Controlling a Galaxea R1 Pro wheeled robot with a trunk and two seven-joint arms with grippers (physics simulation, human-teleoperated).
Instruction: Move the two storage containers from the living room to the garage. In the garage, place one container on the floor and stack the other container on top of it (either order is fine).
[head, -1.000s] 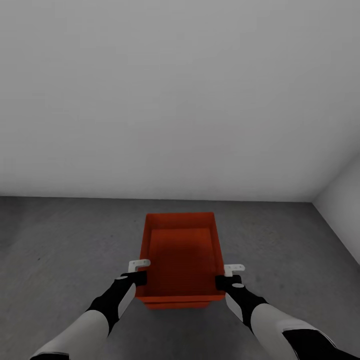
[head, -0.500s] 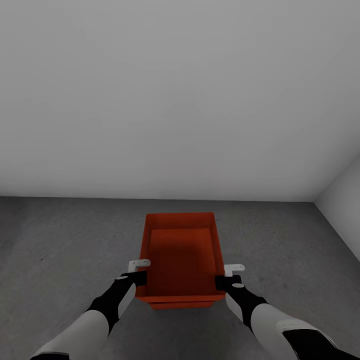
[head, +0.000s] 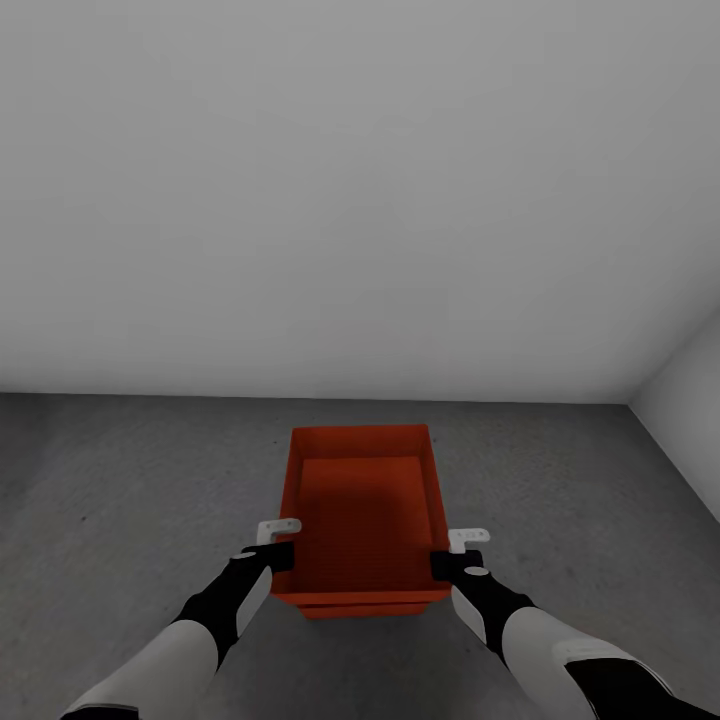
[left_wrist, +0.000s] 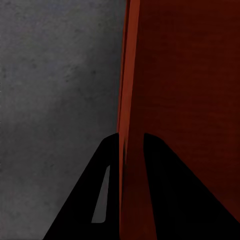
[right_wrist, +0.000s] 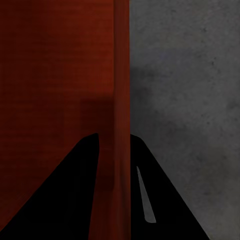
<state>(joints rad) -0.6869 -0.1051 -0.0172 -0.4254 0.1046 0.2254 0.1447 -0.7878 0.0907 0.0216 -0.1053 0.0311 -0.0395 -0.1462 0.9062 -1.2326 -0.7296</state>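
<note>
Head view: left gripper (head: 280, 545) clamped on left wall of storage container (head: 362, 515); container over grey garage floor (head: 120, 480) near back wall (head: 350, 200); right gripper (head: 455, 552) clamped on right wall. Nothing shifted over last second; lowering likely next.

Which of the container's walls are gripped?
The storage container's two long side walls: left pincer on one, right pincer on the other; both short end walls are free.
</note>
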